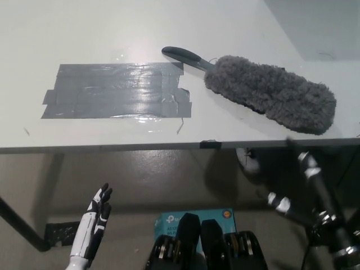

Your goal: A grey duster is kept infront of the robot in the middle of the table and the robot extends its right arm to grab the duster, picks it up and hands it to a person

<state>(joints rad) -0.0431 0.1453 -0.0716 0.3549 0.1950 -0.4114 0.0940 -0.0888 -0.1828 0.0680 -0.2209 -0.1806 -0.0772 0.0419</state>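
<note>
A grey fluffy duster (273, 93) lies on the white table (112, 34), right of the middle, its dark handle (185, 56) pointing up-left. My black right hand (306, 185) is below the table's front edge at the lower right, blurred, under the duster's fluffy end and apart from it. Its fingers look spread with nothing in them. My white left hand (93, 228) rests low at the lower left, below the table, fingers straight and apart, holding nothing.
A large patch of grey tape (115, 90) covers the table's middle, left of the duster. The table's front edge (169, 147) runs across the picture. A teal box (169, 222) lies on the floor below.
</note>
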